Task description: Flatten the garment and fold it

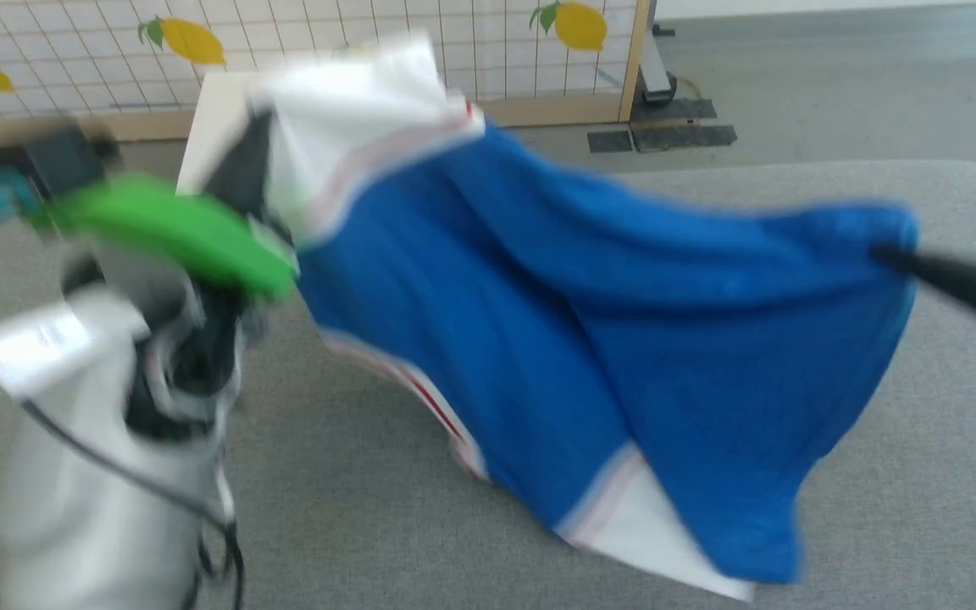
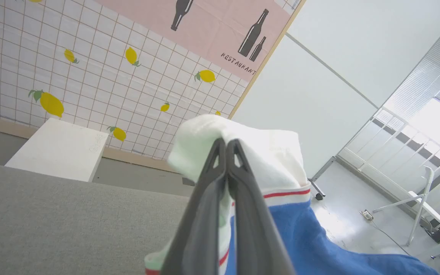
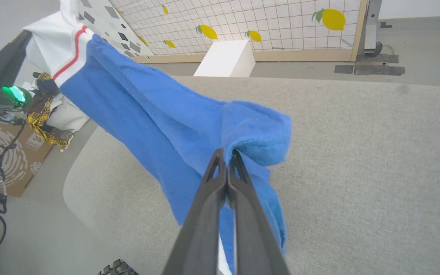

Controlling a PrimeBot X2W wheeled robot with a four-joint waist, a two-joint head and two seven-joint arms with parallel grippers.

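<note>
While my left claw [image 2: 227, 142] clamps a white sleeve of the T-shirt [image 1: 590, 305] and my right claw [image 3: 226, 152] pinches its blue edge, it hangs stretched between them over the grey worktop [image 1: 928, 508], long axis left-to-right

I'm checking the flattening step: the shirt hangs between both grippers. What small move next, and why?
Probably lower both together onto the grey table, keeping them spread: the left gripper is shut on a white sleeve, the right gripper on a blue edge, and the garment sags in the air between them.
</note>
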